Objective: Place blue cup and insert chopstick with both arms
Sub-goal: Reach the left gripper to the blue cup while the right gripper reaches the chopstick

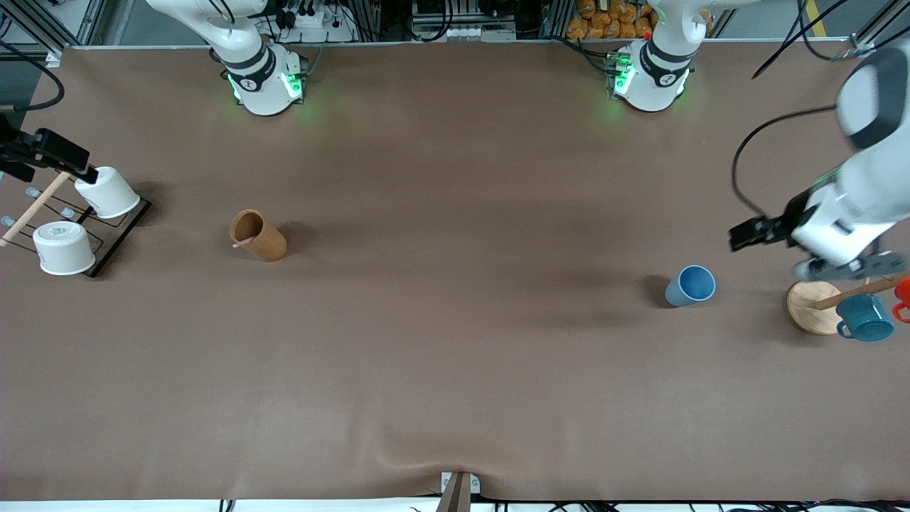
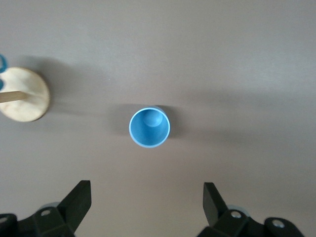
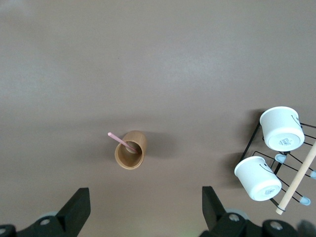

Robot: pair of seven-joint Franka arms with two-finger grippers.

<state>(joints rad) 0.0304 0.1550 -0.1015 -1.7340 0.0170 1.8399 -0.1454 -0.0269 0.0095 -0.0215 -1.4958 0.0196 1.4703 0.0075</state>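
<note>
The blue cup (image 1: 689, 286) stands upright toward the left arm's end of the table, mouth up and empty; it sits mid-frame in the left wrist view (image 2: 149, 127). The thin pink chopstick (image 1: 240, 244) leans in a brown cup (image 1: 261, 238) toward the right arm's end, also in the right wrist view, chopstick (image 3: 117, 138) and brown cup (image 3: 139, 144). My left gripper (image 1: 750, 233) hangs high near the blue cup, open and empty (image 2: 147, 191). My right gripper (image 1: 46, 153) hangs high over the cup rack, open and empty (image 3: 145, 195).
A black wire rack (image 1: 121, 231) holds two upturned white cups (image 1: 106, 192) and a long wooden rod (image 1: 32, 210) at the right arm's end. A round wooden base (image 1: 807, 306) with a rod, a teal mug (image 1: 864, 318) and a red item (image 1: 903, 295) sit at the left arm's end.
</note>
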